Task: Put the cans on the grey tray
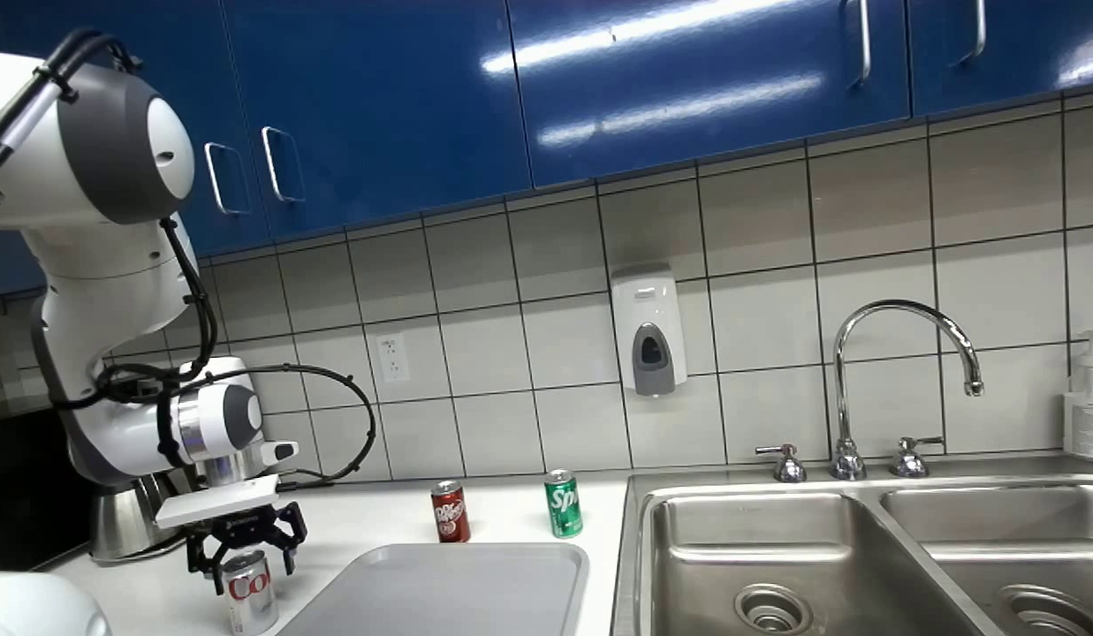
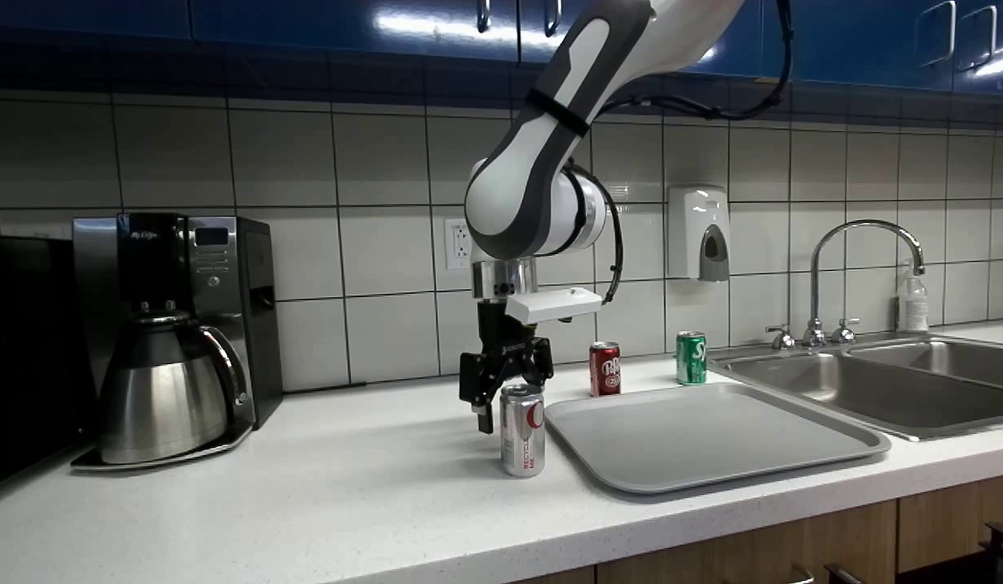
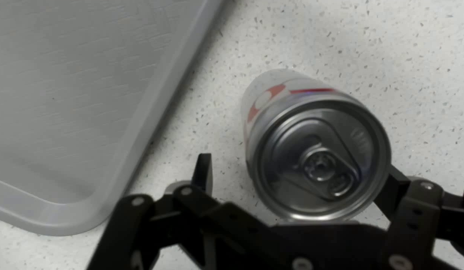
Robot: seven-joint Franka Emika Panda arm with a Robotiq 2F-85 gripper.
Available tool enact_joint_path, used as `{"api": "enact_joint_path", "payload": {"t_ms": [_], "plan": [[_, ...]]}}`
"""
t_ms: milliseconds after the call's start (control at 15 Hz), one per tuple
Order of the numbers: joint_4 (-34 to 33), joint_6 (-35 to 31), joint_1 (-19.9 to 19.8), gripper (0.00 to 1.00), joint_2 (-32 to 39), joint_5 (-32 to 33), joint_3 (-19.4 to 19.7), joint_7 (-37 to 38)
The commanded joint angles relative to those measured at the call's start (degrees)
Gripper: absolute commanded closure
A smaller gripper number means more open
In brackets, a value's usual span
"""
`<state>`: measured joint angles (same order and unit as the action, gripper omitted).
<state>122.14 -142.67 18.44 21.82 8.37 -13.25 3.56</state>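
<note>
Blue cabinets (image 1: 378, 97) overhang a speckled white counter (image 2: 306, 495), the jaws spread apart above it.

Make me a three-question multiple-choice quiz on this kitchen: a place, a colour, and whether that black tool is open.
1. Where is the green can relative to the grey tray?
A) On it
B) Beneath it
C) Off it, on the counter

2. What colour is the drink can nearest the tool?
A) Silver
B) Green
C) Dark red

3. The tool is...
A) Shut
B) Open
C) Hidden

1 C: both exterior views show it standing beyond the tray.
2 A: its side shows silver with red marks.
3 B: the wrist view shows a gap between drink can and finger.
</note>
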Motion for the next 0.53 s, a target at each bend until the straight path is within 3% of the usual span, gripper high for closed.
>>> {"api": "enact_joint_path", "payload": {"t_ms": [0, 467], "plan": [[0.81, 0.1, 0.85, 0.0, -1.44, 0.65, 0.34, 0.72], [3.13, -0.08, 1.27, 0.0, -3.79, 0.55, 0.25, 1.46]]}}
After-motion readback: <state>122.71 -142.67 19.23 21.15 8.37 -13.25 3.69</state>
